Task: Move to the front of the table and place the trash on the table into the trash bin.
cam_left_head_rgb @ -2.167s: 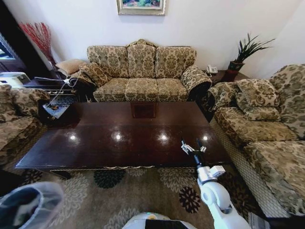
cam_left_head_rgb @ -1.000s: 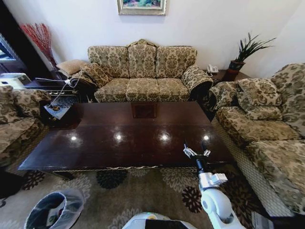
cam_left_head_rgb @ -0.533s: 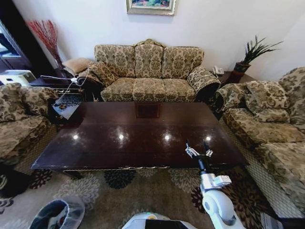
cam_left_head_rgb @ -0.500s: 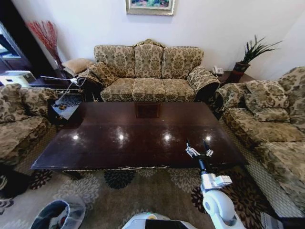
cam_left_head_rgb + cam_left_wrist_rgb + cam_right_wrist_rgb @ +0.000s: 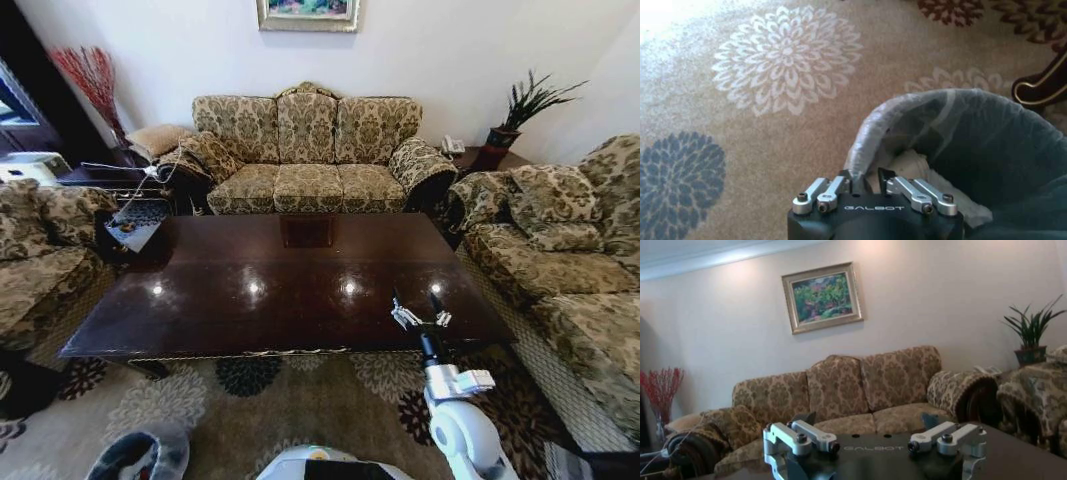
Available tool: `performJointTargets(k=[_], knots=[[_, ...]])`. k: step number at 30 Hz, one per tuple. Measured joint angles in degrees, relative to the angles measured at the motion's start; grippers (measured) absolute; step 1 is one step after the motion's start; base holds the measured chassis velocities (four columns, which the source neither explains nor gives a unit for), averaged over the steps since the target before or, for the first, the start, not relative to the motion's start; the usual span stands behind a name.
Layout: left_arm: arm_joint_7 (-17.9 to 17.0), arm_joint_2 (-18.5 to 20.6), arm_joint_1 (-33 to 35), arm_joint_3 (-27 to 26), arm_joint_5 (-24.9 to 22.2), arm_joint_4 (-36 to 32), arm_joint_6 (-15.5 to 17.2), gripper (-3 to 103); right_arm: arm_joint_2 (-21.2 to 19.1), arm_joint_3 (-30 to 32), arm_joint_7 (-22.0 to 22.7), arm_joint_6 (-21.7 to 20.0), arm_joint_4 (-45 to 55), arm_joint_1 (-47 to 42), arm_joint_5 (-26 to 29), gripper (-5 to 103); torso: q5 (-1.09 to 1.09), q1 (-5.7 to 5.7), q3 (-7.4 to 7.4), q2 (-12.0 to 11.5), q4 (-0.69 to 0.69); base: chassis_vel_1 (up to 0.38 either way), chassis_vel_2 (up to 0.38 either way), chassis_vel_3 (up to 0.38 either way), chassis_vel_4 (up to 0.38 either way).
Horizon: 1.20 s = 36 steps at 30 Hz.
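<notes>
Table top bare; bin on the carpet, near left.

Right gripper hovers over the table's near right edge, fingers spread, empty. Left gripper sits at the bin rim, fingers slightly apart, just letting go of it; white trash lies inside. Risk: fingers snagging the liner, tipping the bin.

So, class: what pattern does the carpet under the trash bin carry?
Large flower medallions, white and dark blue, on the tan carpet beside the trash bin; clearest in the left wrist view.
</notes>
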Motion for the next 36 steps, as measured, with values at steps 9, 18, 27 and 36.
performJointTargets(k=[9, 18, 27, 36], knots=[[-0.26, -1.35, 5.56, -0.62, 1.26, -9.18, 4.38, 57, 0.10, 0.65, -0.22, -0.80, 1.15, 1.58, 1.34, 100, 0.04, 0.00, 0.00, 0.00, 0.00, 0.000, 0.000, 0.000, 0.000], [0.60, -1.47, 11.88, -2.48, 1.88, -16.55, 8.12, 89, 0.29, -1.42, -0.01, -1.59, 1.74, 2.51, 1.35, 100, 0.01, 0.00, 0.00, 0.00, -0.01, 0.000, 0.000, 0.000, 0.000], [-0.88, -3.13, 15.15, -4.16, 1.38, -19.68, 7.83, 100, -0.42, -0.28, 0.32, -2.04, 4.33, 2.33, 3.81, 100, -0.03, 0.00, 0.00, 0.00, -0.01, 0.000, 0.000, 0.000, 0.000], [3.98, -3.38, 22.01, -10.45, -2.42, -53.46, 7.59, 100, -0.83, -0.16, -1.94, -10.84, 10.36, -1.02, 0.05, 100, 0.06, 0.00, 0.00, 0.00, -0.04, 0.000, 0.000, 0.000, 0.000]])
